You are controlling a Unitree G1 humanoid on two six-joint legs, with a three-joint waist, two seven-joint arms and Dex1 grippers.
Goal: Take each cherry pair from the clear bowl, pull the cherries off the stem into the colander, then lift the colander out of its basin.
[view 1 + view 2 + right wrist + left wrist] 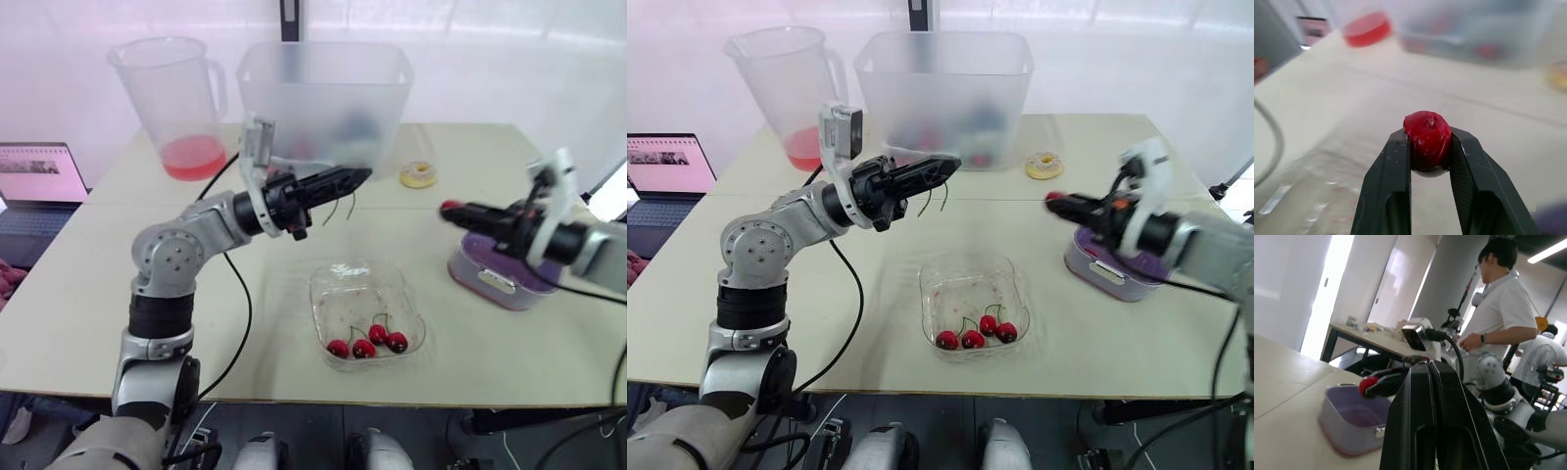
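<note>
Right wrist view: one cherry (1427,139) is seen clamped between the two black fingers of the right hand (1055,199).
Right hand: held in the air just above the colander (475,250), at the edge nearer the bowl, and clenched on the cherry.
Colander: purple, seated in its basin (468,277) on the right side of the worktop (470,147).
Left hand (364,175): raised over the middle of the worktop, with its fingers pressed together on a forked stem (339,208) that hangs below them.
Bowl (318,294): clear, set near the front edge between the two hands; four cherries (364,348) with stems are lying at its front.
Back of worktop: a jug (176,88) with red liquid and a frosted tub (323,88) are placed side by side, and a doughnut (418,174) is laid just beside the tub.
Left edge: a laptop (34,181) is open.
Left wrist view: a person (1503,308) in a white shirt is seen beyond the worktop.
</note>
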